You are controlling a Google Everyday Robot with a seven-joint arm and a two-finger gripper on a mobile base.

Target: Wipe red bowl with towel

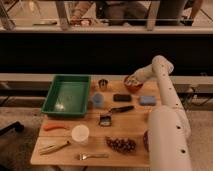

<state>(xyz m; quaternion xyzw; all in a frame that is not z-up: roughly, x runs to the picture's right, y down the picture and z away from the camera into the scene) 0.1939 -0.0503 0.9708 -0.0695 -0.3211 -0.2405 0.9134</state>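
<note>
Round red bowl [134, 86] at the far right of the wooden worktop [135, 134], white robot hand [131, 80] low over the bowl's left rim, its grip I cannot tell, flat blue block [147, 100] just near of the bowl, green plastic tray [66, 95] far left.

Wears smooth white tubular shells along the arm [167, 135], dotted with small dark holes, ending in a pale gripper [131, 80] at the red bowl [135, 88].

A robot test area is indicated by assorted items [120, 145] laid out on a wooden table [135, 125] below a glazed partition [107, 15]. The gripper [131, 80] is located at the red bowl [135, 87].
</note>
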